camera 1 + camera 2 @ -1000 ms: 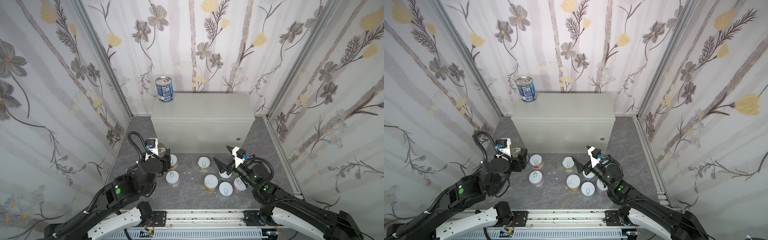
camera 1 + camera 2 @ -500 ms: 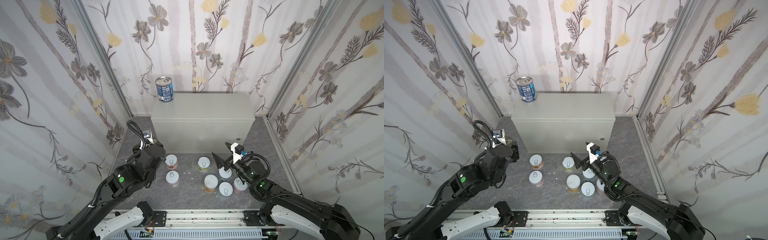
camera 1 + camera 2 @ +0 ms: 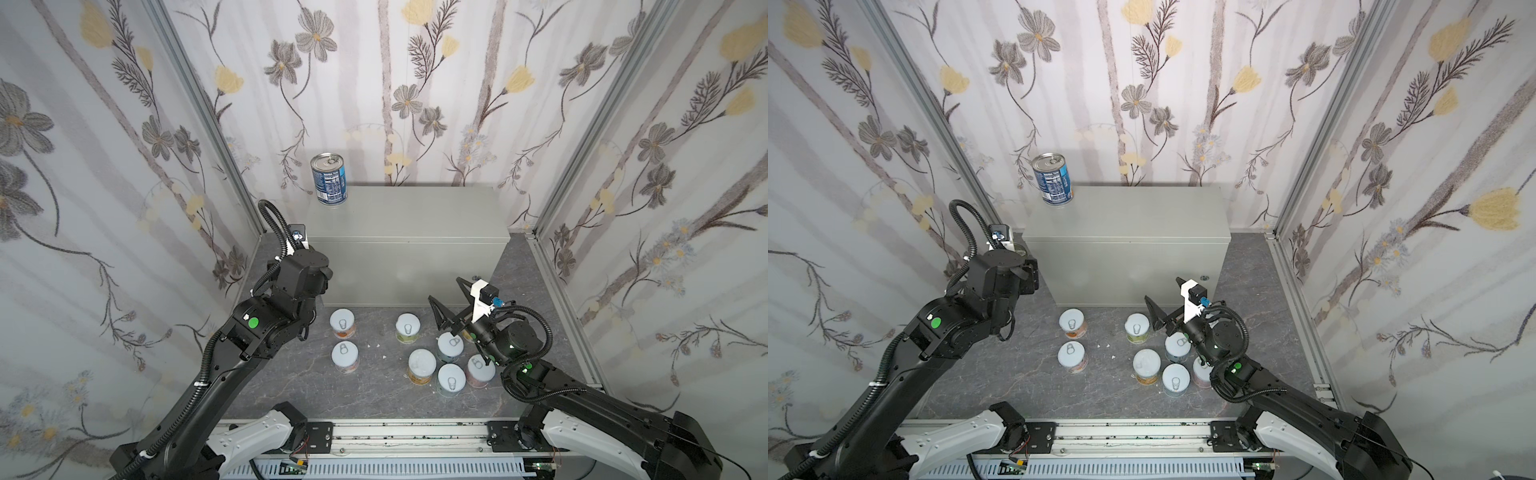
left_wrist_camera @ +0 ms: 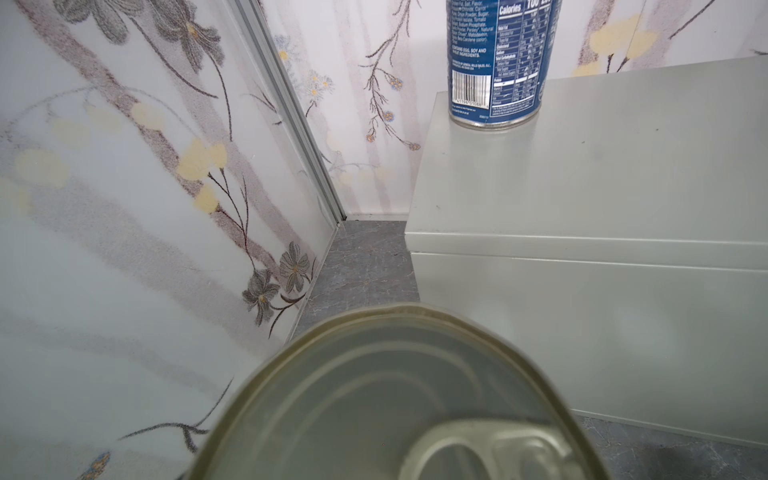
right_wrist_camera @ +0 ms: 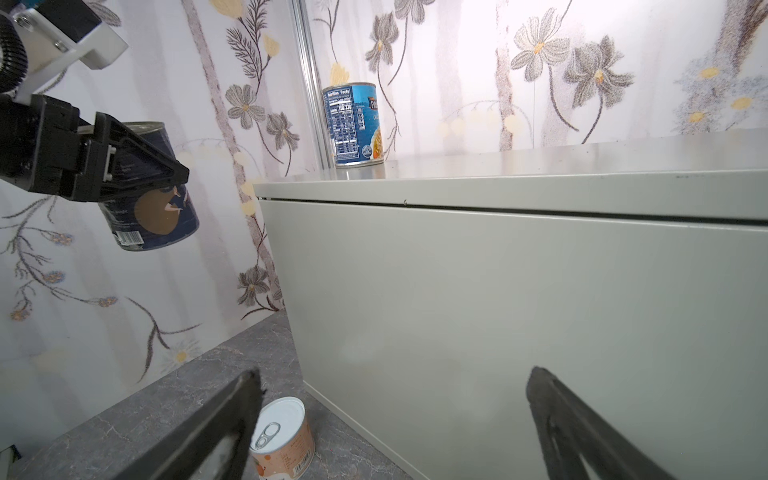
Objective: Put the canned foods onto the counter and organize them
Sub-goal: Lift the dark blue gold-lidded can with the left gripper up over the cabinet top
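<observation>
Left gripper (image 5: 154, 176) clamps a dark-blue can (image 5: 162, 226) beside the counter (image 5: 498, 270); right gripper (image 3: 444, 288) gapes empty

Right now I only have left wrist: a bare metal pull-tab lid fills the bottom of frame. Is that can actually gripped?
Observer: Yes. The right wrist view shows the left end effector shut on that tall dark-blue can, tilted, clear of the dark marbled floor.
Operator: And the other side?
Observer: Right end effector open and empty, raised beside the short white-lidded cans standing before the light-grey metal cabinet.
Operator: How many short ones on the floor?
Observer: Seven show in both top views; the right arm may hide another.
</observation>
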Controlling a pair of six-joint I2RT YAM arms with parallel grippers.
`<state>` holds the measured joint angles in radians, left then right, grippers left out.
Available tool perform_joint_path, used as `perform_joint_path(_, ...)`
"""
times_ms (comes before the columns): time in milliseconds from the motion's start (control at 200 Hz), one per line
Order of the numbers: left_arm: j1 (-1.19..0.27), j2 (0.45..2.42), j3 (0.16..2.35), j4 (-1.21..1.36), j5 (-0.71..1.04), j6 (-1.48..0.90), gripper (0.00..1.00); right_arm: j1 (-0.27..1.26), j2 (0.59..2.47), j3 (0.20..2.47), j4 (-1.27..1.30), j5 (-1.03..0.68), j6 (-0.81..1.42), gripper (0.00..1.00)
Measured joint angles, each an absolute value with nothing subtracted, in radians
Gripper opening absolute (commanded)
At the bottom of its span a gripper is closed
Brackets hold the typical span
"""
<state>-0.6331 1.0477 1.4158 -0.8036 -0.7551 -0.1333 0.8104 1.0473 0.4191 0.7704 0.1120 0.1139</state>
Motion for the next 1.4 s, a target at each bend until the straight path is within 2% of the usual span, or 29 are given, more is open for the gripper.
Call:
perform_joint_path(440,-0.614,1.241,1.718,-0.849,-0.662,-0.082,0.00,0.810,1.028,0.427,0.789,0.140,0.121,1.00)
perform_joint_path(919,-0.567,1.557,2.213,-0.956,-0.590,0.051,0.00,0.810,0.999,0.413,0.798,0.183,0.118,1.00)
perform_joint_path(1399,-0.351,1.625,2.228,-0.960,-0.235,-0.001,0.00,0.810,0.968,0.386,0.803,0.210,0.119,1.00)
